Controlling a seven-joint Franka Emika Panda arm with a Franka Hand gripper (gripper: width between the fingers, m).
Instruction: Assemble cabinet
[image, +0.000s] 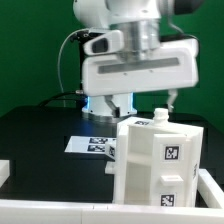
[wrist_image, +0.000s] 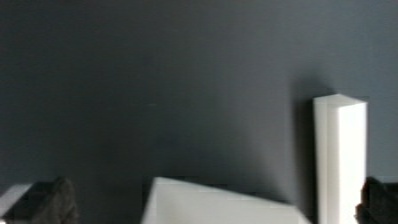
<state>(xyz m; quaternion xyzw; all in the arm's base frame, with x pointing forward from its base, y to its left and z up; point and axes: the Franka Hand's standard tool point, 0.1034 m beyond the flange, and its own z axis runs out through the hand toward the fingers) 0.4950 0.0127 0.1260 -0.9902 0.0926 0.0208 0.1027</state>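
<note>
- Matte black table (image: 40, 125): carries the parts.
- Glossy white robot arm (image: 135, 65): overhead, centre.
- Tall white plastic tagged cabinet (image: 150, 165): upright, at the exterior view's right, under the arm.
- Thin flat white marker board (image: 85, 143): just behind the cabinet.
- Two-finger gripper (wrist_image: 210, 205): fingers wide apart, holding nothing.

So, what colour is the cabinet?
The cabinet is white with black-and-white square tags; clearest in the exterior view.

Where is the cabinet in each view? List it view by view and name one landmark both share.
Exterior view: the cabinet stands tall, low on the exterior view's right.
Wrist view: only white parts of it show, apparently its top, between the dark fingertips of the open hand.
Shared landmark: the black table under it, in both views.
</note>
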